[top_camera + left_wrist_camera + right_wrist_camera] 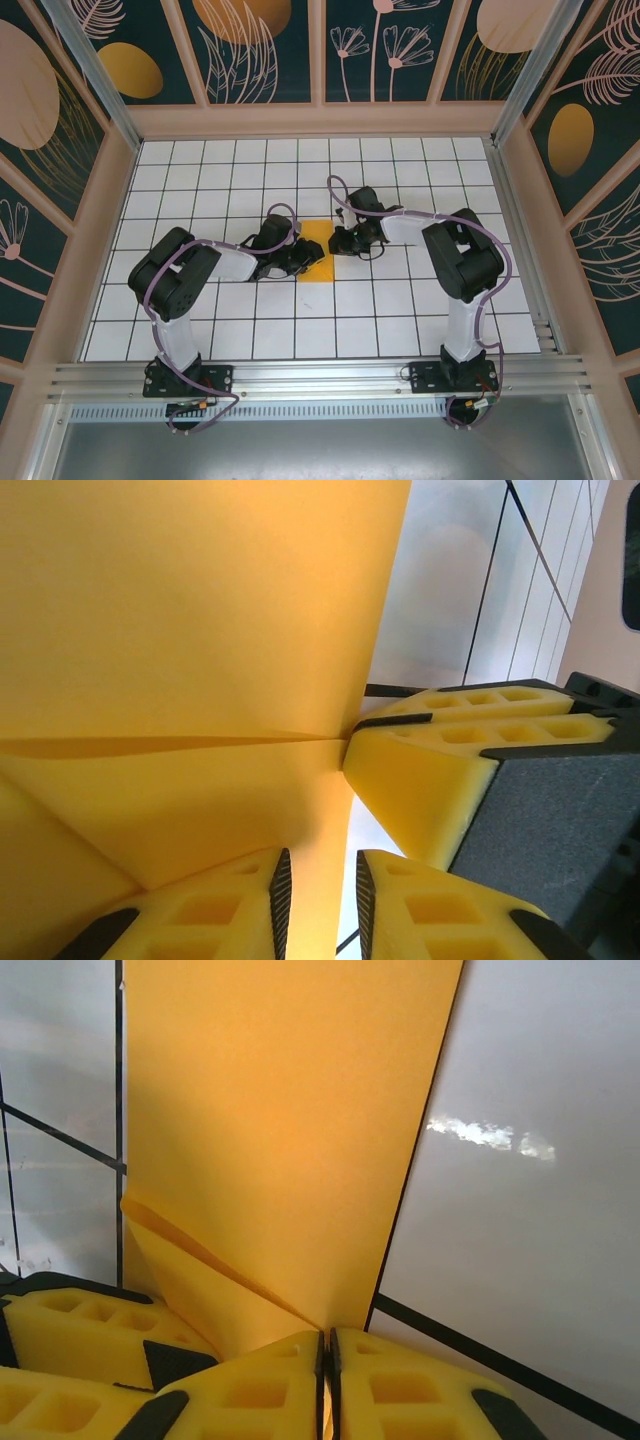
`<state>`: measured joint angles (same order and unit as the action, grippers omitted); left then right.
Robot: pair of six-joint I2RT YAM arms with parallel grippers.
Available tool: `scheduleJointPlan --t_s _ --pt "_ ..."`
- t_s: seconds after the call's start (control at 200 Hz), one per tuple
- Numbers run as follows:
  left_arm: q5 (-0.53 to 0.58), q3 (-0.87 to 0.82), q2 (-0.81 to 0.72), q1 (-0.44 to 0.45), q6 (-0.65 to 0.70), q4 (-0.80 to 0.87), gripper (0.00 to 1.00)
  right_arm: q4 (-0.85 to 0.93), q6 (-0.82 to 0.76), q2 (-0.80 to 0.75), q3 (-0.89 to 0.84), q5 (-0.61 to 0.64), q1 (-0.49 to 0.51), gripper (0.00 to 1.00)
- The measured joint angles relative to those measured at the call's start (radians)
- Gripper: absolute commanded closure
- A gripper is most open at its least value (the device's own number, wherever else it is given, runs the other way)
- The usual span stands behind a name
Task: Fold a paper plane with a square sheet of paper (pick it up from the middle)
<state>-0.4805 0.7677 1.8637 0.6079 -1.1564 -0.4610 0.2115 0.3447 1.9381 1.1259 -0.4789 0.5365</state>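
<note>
Top external view: the paper (318, 242) lies flat near the middle of the table (400, 310) as a narrow upright strip about one tile wide, so I judge the sheet has been folded roughly in half. There is no pointed nose and there are no wings, so the corner folds have only begun and the rest of the plane is all left to do. The left arm (185, 270) and right arm (460, 255) both reach forward, elbows swung outward and forearms low over the tiles. Their wrists turn inward to face each other across the strip, the left gripper (300, 262) at its lower left edge and the right gripper (338, 240) at its right edge. In the right wrist view the right gripper (327, 1338) has its fingers (400, 1390) pressed together on the paper's edge, where a doubled layer lifts away as a shallow flap. In the left wrist view the left gripper (322, 860) has its pads (283, 900) a narrow gap apart. The paper's edge runs through that gap, and a long straight crease crosses the sheet above. It looks slack, not clamped.
</note>
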Motion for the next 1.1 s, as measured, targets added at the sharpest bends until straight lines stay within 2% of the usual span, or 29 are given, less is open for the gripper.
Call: scheduleJointPlan --t_s 0.33,0.585,0.701,0.906,1.101 --pt "0.015 -0.006 0.000 0.000 -0.014 0.001 0.73 -0.053 0.058 -0.137 -0.052 0.052 -0.006 0.80" --pt "0.019 -0.007 0.000 0.000 -0.031 -0.003 0.73 -0.074 0.074 -0.237 -0.162 0.033 -0.004 0.86" --pt "0.021 -0.011 0.000 0.000 -0.049 -0.011 0.73 -0.074 0.082 -0.258 -0.200 0.019 0.027 0.89" --pt "0.025 -0.020 0.000 0.000 -0.073 -0.030 0.74 -0.078 0.093 -0.260 -0.205 0.000 0.116 0.92" --pt "0.026 -0.022 0.000 0.000 -0.080 -0.033 0.74 -0.088 0.108 -0.238 -0.205 0.000 0.129 0.93"
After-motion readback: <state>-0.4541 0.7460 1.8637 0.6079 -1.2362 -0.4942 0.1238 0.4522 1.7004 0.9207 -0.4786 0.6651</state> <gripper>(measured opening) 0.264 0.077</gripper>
